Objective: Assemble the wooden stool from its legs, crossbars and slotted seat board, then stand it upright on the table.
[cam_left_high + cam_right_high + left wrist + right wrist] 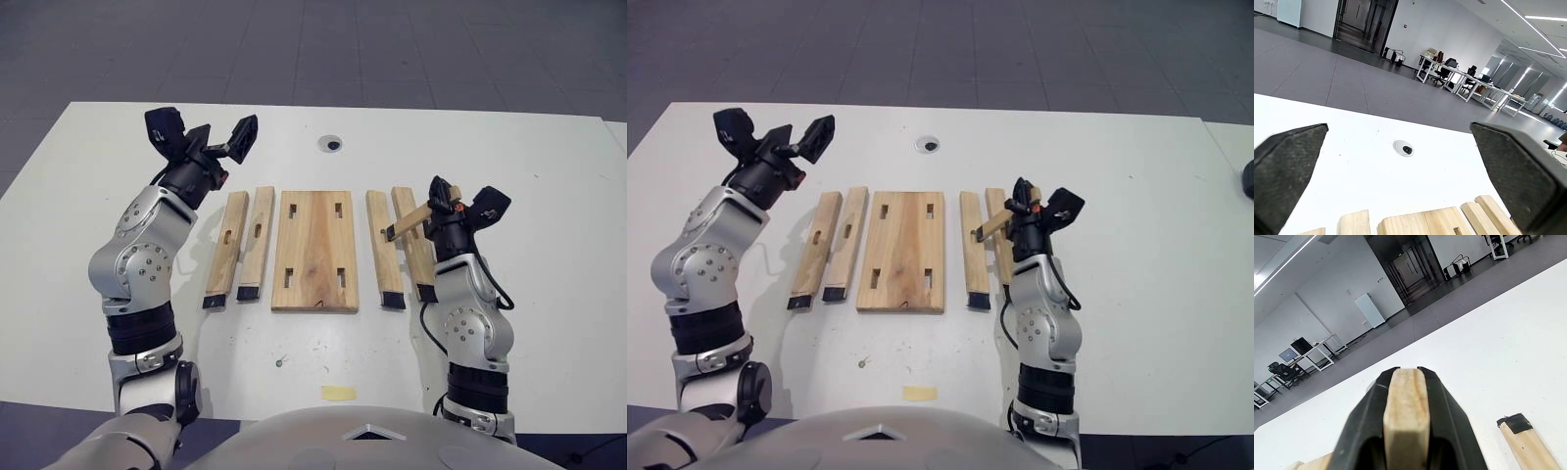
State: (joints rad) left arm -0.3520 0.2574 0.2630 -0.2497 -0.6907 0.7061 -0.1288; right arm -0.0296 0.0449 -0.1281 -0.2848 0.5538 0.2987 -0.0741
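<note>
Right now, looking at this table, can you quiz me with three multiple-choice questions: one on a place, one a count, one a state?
1. Where does the seat board lie? A) between two pairs of legs B) stacked on the legs C) held in the air
2. How many slots does it have? A) two B) four C) six
3. What is the right gripper doing? A) open, empty B) shut on a crossbar C) pressing the board
Answers: 1 A, two legs flank each side; 2 B, four slots show; 3 B, it clamps the wood.

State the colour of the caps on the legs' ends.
Black caps; clearest in left eye view.
</note>
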